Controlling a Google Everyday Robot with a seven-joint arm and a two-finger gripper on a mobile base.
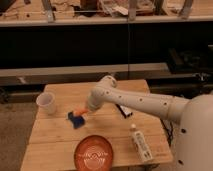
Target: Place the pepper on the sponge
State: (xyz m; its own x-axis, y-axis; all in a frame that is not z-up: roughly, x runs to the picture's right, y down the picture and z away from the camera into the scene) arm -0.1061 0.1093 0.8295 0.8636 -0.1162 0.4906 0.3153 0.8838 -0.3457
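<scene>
Obs., from the room, facing the worktop [55,142]:

- The white arm [145,102] is reaching in from the lower right of the frame and crossing the worktop toward centre-left. It is bending down at the wrist.
- The gripper [84,110] is hanging at the arm's end, left of centre, pointing down and to the left.
- The jaws are closed around the pepper [79,110]. Only the orange tip is showing, sticking out to the left of the gripper. How wide the jaws are standing around it is hard to make out.
- The pepper is sitting right above the upper edge of the sponge [75,120]. I cannot tell whether it is touching it.
- The sponge is lying flat on the worktop, below and slightly left of the gripper, turned at an angle to the worktop's edges.
- A white cup [46,103] is standing upright toward the left side of the worktop, well apart from the sponge.
- An orange-red plate [93,154] is resting at the near edge, lower centre of the frame, below the sponge and apart from it.
- A white bottle [141,143] is lying on its side at the lower right of the worktop, right of the plate.
- A dark flat thing [124,110] is lying under the arm, near centre. Its type is not readable.
</scene>
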